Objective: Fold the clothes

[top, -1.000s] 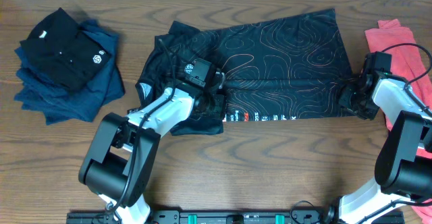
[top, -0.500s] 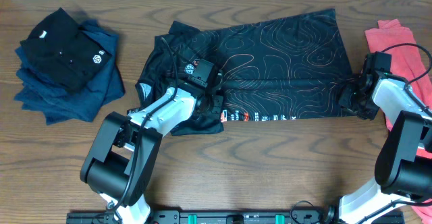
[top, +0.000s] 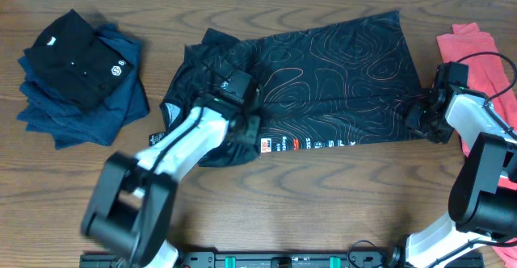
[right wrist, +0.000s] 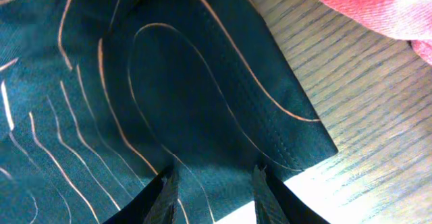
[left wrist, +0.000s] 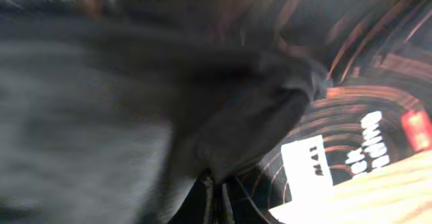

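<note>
**benchrat:** Left to right, what's on the table (top: 323,211)?

**foldwatcher:** Far left there's a black polo (top: 73,58) sitting on top of a messy pile of navy clothes (top: 113,110). Well apart from that, the black jersey (top: 339,66) with the thin contour lines lies spread across the middle, towards the back edge. Its white lettering (top: 323,144) runs along the near hem.

**benchrat:** And the left arm?

**foldwatcher:** The left end effector (top: 246,127) is down on the jersey's near-left part, right by a little red patch (top: 265,145). It's closed on a bunch of the black fabric. The wrist view is super blurry, but the cloth is gathered up right at the fingers.

**benchrat:** Right side?

**foldwatcher:** The right end effector (top: 422,123) sits at the jersey's near-right corner. In the wrist view its fingers (right wrist: 165,190) stand apart, with the hemmed corner lying flat between them. The cloth isn't lifted. A coral-red shirt (top: 472,58) lies just beyond that, at the table's right edge, near the jersey but not touching it.
</note>
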